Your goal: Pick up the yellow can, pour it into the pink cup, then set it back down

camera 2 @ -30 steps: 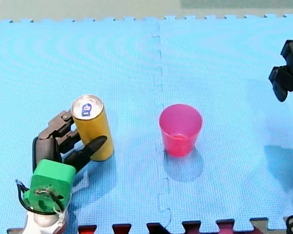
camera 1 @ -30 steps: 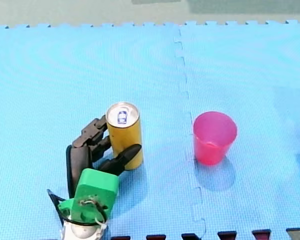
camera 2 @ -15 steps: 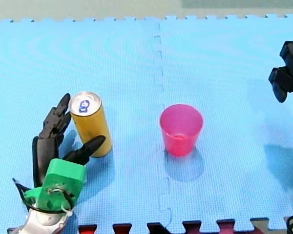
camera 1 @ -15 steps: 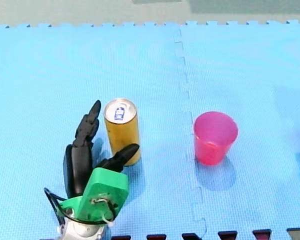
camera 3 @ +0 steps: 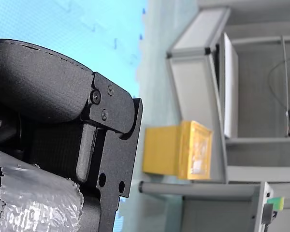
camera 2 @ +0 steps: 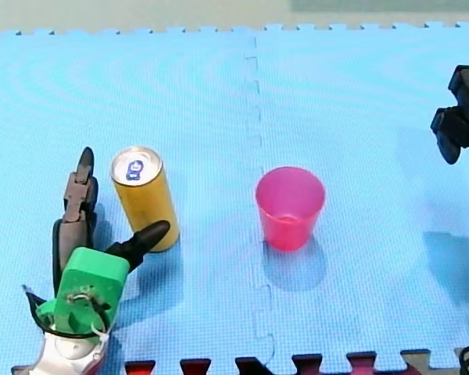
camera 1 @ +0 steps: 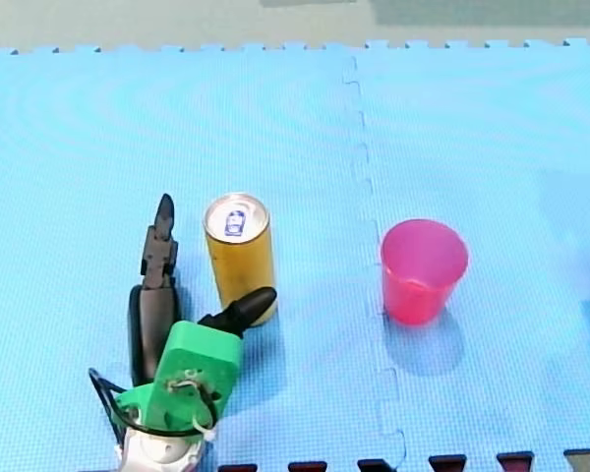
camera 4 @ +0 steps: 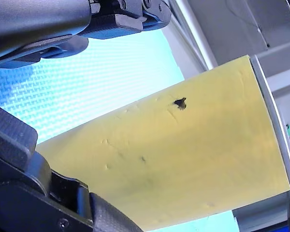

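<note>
The yellow can (camera 1: 240, 256) stands upright on the blue foam mat (camera 1: 275, 118), left of the middle. My left hand (camera 1: 212, 258) is open beside it. Its long fingers (camera 1: 159, 246) point away along the can's left side, apart from it. The thumb (camera 1: 241, 310) lies at the can's base on the near side. The second wrist view shows the can's yellow wall (camera 4: 183, 154) close up, with dark fingers (camera 4: 63, 19) off it. The pink cup (camera 1: 422, 269) stands upright to the can's right. My right hand (camera 2: 461, 109) hangs at the far right edge, well away from both.
A seam in the mat (camera 1: 364, 177) runs between can and cup. The mat's toothed near edge (camera 1: 374, 464) is close to my left wrist. The first wrist view looks past a dark hand part (camera 3: 63, 121) to a yellow box (camera 3: 176, 150) by grey furniture.
My left hand has let go of the can: the fingers uncurled and swung out to the left. The can now stands free and upright. The cup has not moved.
</note>
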{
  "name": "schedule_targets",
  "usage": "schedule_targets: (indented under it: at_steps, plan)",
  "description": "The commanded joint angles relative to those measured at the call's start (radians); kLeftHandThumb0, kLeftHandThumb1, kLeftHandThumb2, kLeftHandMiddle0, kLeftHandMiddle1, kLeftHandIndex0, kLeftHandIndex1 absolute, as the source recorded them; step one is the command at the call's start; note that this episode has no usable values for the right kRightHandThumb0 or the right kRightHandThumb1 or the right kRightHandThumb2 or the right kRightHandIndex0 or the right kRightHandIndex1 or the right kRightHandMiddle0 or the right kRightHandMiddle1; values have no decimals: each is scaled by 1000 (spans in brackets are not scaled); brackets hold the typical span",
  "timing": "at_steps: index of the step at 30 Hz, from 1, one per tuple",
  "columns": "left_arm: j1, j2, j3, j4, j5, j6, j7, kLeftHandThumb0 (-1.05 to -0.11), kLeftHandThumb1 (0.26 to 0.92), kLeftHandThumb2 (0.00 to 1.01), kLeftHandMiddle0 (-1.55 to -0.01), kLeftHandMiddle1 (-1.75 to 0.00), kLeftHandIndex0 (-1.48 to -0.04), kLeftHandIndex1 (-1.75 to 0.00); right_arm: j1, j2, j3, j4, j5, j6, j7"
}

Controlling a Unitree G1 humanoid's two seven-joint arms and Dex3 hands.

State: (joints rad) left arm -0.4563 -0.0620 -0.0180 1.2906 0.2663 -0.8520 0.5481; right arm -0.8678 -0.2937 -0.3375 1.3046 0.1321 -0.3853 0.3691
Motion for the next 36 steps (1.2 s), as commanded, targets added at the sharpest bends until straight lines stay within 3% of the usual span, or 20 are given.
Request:
schedule_targets:
  at_steps: [1, 13, 20, 27, 36]
  plan:
    - [-3, 5, -2, -3, -1, 5, -7, -1048, 782, 22, -161, 0, -115, 0, -2, -5, -2, -1, 3, 1, 0]
    - [1, 23, 2, -15, -12, 13, -56, -1048, 820, 23, -105, 0, -92, 0, 0, -5, 6, -2, -4, -2, -8]
    - [14, 49, 73, -29, -128, -28, -236, -1048, 802, 5, -79, 0, -89, 0, 0, -5, 11, -2, -9, -1, -15]
    - [41, 58, 97, -55, -169, -52, -321, -1048, 799, 2, -72, 0, -85, 0, -1, -4, 15, 1, -18, 2, -21]
    - [64, 72, 119, -87, -203, -55, -395, -1048, 821, 11, -70, -1, -82, 0, -3, 0, 9, 2, -12, 7, -14]
